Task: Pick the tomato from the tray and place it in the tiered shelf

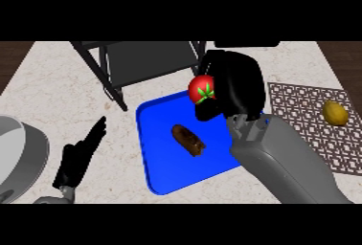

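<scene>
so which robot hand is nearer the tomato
Right. The right robot hand is curled round the tomato above the blue tray's far edge; the left robot hand rests open on the counter, left of the tray.

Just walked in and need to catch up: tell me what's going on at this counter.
The robot's right hand is curled around the tomato, holding it above the far edge of the blue tray, close to the dark tiered shelf. The tomato is not yet in the shelf. A brown food item lies in the tray. The left hand rests open at the lower left. A lemon sits on a patterned mat at the right.
</scene>
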